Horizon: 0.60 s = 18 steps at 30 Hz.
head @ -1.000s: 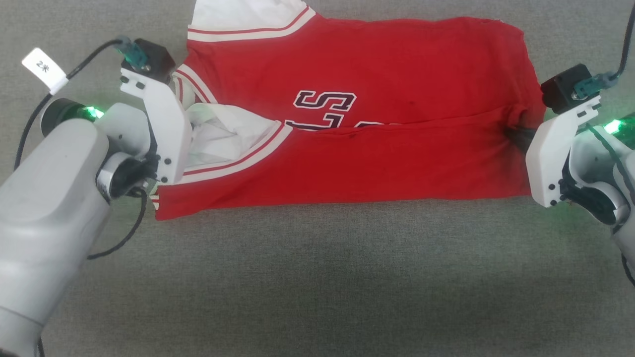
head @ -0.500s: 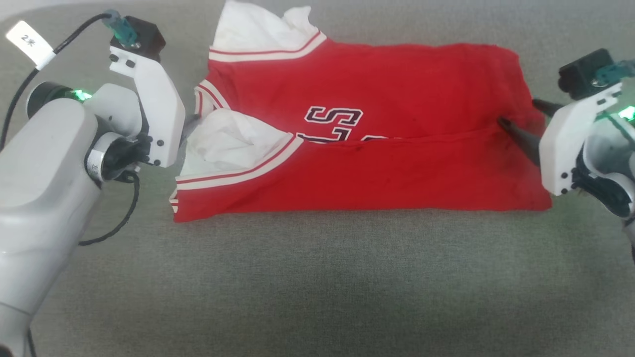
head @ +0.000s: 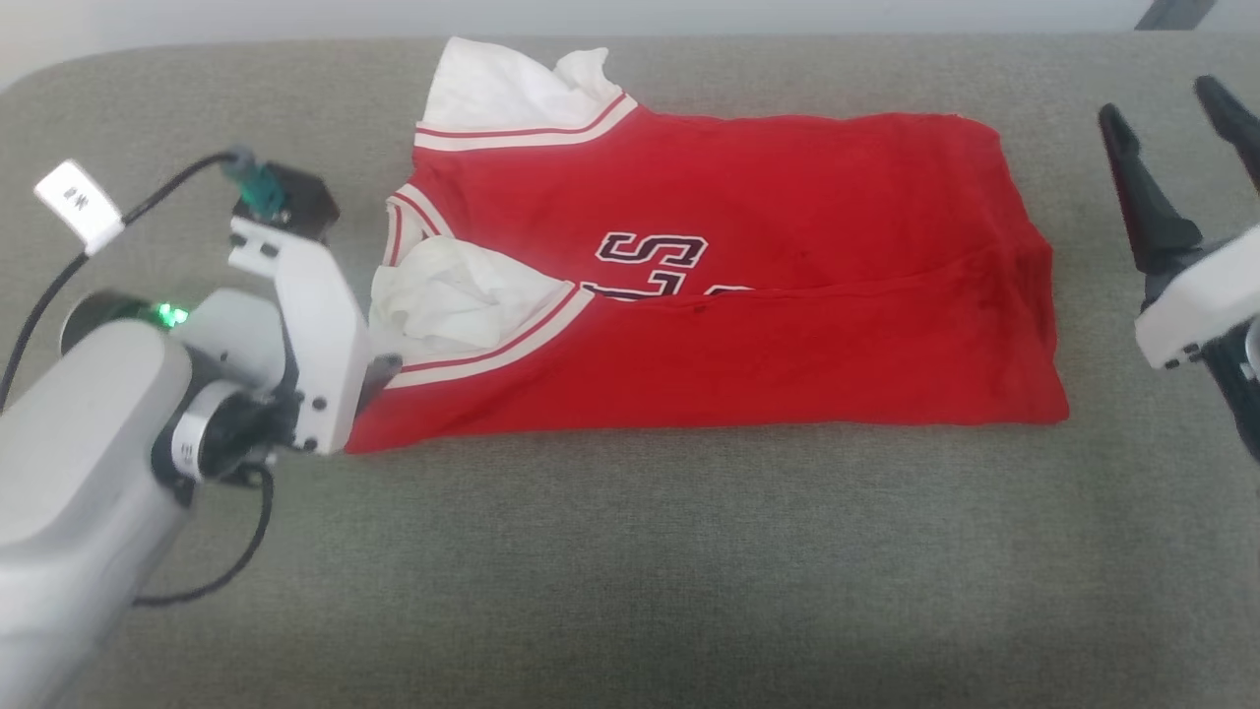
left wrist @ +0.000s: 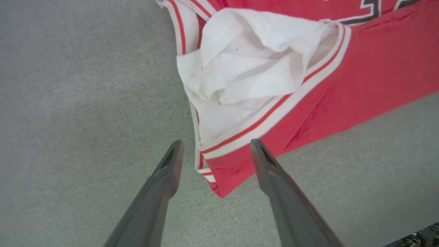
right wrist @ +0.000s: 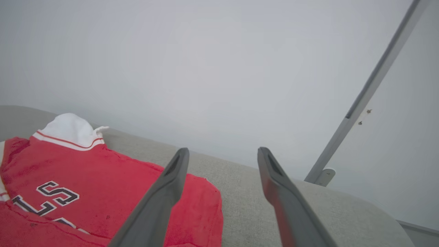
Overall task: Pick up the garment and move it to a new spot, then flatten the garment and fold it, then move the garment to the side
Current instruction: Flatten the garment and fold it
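The garment (head: 728,325) is a red jersey with white panels and striped trim, lying folded lengthwise on the grey padded table (head: 630,571). Part of its black lettering shows along the fold. In the left wrist view my left gripper (left wrist: 216,145) is open and hangs just above the garment's (left wrist: 360,79) near-left corner, one finger on each side of the striped trim. In the head view its white wrist housing (head: 310,335) hides most of the fingers. My right gripper (head: 1166,108) is open and raised off the garment's right end, holding nothing. Its fingers (right wrist: 171,178) point over bare table to the right of the garment, toward the wall.
Crumpled white fabric (left wrist: 247,65) bulges at the garment's left end. A black cable with a white tag (head: 79,202) loops by my left arm. Behind the table is a pale wall with a slanted grey metal bar (right wrist: 370,85). Bare table surface lies in front of the garment.
Both grippers opened and let go of the garment. The right gripper lifted up and away to the right. The left drew back to the near-left corner. The head camera tilted up.
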Tool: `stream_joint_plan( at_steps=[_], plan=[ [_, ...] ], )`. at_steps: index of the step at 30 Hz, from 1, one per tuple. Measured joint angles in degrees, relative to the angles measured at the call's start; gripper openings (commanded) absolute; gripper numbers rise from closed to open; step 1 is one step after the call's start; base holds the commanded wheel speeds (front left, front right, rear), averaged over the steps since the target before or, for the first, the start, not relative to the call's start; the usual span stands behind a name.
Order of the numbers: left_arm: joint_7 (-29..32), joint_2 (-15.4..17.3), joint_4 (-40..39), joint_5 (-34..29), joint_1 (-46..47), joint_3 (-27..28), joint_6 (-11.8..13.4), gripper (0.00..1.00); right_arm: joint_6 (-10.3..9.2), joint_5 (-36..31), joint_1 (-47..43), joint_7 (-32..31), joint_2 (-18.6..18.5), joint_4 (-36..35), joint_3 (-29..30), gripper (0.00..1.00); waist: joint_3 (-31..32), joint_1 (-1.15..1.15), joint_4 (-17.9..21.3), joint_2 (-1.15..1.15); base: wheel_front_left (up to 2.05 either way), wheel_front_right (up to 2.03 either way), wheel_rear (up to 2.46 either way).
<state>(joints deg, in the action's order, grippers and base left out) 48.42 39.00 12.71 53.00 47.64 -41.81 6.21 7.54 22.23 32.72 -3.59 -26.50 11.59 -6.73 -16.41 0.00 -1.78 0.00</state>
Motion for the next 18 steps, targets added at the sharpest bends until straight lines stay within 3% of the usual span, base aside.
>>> stream_joint_plan(
  at_steps=[9,18],
  plan=[
    [0.54,3.16,-2.68,1.63,-5.67,1.15,3.9,1.0,0.0,-9.46,-9.36,2.05,10.14,-13.76,12.03,1.0,-1.77,0.0,1.79,0.0,0.0,0.0,0.0],
    [-2.24,2.19,3.0,3.58,-6.73,2.82,3.26,1.0,0.0,-11.11,-15.36,-1.62,15.3,-20.38,15.44,1.0,-4.65,0.0,3.6,0.0,0.0,0.0,0.0]
  ],
)
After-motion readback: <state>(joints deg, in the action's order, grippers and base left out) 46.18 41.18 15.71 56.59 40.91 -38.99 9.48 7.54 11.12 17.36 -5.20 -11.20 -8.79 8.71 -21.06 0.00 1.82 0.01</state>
